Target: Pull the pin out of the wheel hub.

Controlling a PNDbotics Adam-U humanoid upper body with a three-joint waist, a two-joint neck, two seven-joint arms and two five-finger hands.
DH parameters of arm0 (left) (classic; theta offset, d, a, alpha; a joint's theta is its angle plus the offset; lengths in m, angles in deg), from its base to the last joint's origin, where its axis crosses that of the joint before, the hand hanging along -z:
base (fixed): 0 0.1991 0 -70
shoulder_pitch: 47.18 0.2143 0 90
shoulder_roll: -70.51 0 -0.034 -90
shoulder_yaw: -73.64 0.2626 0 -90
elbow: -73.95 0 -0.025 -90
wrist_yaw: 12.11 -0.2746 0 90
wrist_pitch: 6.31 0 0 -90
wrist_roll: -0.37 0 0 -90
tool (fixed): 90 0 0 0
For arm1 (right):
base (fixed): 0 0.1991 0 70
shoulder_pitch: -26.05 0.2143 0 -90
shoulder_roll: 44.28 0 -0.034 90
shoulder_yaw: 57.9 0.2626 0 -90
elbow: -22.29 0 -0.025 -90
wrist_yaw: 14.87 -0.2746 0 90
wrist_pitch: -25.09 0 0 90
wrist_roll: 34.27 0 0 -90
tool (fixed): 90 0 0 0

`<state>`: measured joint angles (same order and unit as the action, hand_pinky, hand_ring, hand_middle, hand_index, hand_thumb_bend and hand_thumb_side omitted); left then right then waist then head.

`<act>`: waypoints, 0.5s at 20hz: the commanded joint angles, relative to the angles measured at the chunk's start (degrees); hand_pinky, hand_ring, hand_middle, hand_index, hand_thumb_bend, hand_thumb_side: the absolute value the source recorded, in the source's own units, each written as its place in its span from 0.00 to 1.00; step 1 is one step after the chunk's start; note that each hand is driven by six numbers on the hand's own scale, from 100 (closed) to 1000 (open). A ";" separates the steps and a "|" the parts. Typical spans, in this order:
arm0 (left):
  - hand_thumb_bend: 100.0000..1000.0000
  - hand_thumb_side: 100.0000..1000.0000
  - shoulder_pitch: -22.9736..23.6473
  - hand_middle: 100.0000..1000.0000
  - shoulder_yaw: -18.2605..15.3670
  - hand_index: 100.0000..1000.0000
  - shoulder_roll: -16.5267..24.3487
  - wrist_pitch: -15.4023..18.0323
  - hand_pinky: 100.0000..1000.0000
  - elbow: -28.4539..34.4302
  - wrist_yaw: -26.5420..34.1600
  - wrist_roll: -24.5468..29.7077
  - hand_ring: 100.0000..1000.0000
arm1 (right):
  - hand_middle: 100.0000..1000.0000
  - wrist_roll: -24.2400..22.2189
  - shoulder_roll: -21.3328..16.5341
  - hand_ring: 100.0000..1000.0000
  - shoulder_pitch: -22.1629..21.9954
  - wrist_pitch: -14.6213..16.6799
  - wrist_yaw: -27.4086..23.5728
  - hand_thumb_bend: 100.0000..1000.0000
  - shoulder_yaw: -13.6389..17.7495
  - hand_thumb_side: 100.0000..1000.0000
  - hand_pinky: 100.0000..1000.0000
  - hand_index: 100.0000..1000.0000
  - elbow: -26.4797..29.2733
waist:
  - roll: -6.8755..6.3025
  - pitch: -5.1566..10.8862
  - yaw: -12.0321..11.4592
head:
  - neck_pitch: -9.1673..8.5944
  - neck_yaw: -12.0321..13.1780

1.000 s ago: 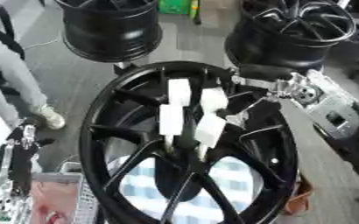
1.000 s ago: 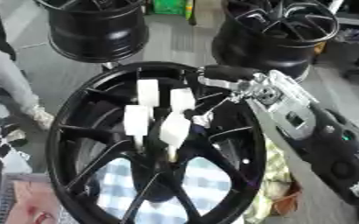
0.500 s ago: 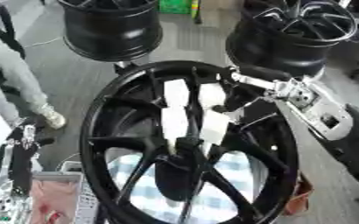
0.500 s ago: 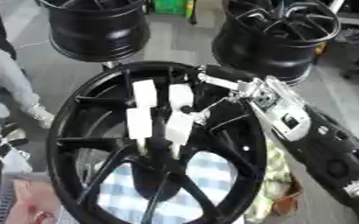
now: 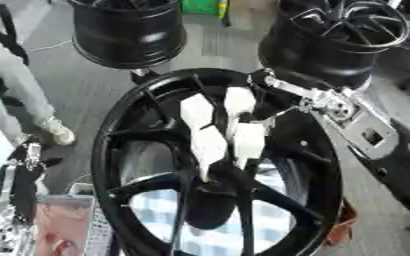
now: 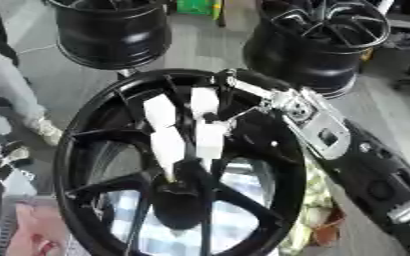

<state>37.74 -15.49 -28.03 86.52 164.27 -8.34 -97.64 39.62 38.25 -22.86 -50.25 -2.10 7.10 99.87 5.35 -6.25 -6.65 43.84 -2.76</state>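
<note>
A large black spoked wheel hub [image 5: 121,150] lies in front of me, filling the middle of both views. My right arm comes in from the right over its rim. The right hand [image 5: 222,125] has black and silver fingers [image 5: 208,147] stretched fairly straight, pointing in over the hub. Their tips are at the white block-headed pins on the right, behind the centre where the spokes meet. Four of these pins stand in the hub. My left hand [image 5: 20,172] rests at the lower left, fingers up and relaxed, away from the wheel.
Two more black wheels stand behind, one at back left [image 5: 125,30] and one at back right [image 5: 331,40]. A person's grey trouser leg [image 5: 12,82] is at the left edge. A checked cloth [image 5: 160,215] lies under the wheel. A yellowish rag [image 6: 315,200] sits by the right rim.
My right hand has hardly shifted; its fingers, spread a second ago, have now closed somewhat. The left hand has not moved.
</note>
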 commanded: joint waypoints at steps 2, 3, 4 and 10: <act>0.00 0.77 -0.60 0.80 0.22 0.73 0.22 0.08 0.65 0.41 0.05 0.34 0.87 | 0.29 2.30 -1.35 0.45 1.92 0.20 -3.57 0.00 1.95 0.14 0.48 0.47 1.32 | -0.28 0.94 0.05 | 0.28 -0.07; 0.00 0.77 -0.58 0.80 0.23 0.73 0.23 0.10 0.65 0.38 0.07 0.39 0.87 | 0.29 2.72 -1.52 0.45 2.11 0.26 -4.34 0.00 2.14 0.13 0.48 0.47 1.63 | -0.27 0.99 0.05 | 0.28 -0.07; 0.00 0.77 -0.56 0.80 0.23 0.73 0.24 0.11 0.65 0.35 0.10 0.42 0.87 | 0.29 3.10 -1.74 0.45 2.28 0.31 -5.05 0.00 2.34 0.13 0.48 0.47 1.96 | -0.26 1.06 0.05 | 0.28 -0.11; 0.00 0.77 -0.41 0.80 0.15 0.73 0.38 0.15 0.65 0.16 0.35 0.45 0.87 | 0.29 4.53 -3.46 0.46 2.47 0.33 -7.40 0.00 3.74 0.10 0.49 0.47 3.82 | -0.25 1.52 0.04 | 0.28 -0.22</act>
<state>37.76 -15.48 -28.03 86.57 163.88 -8.10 -97.36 43.62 36.92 -21.60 -49.93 -8.56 9.61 102.26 5.37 -5.49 -6.67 43.84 -2.79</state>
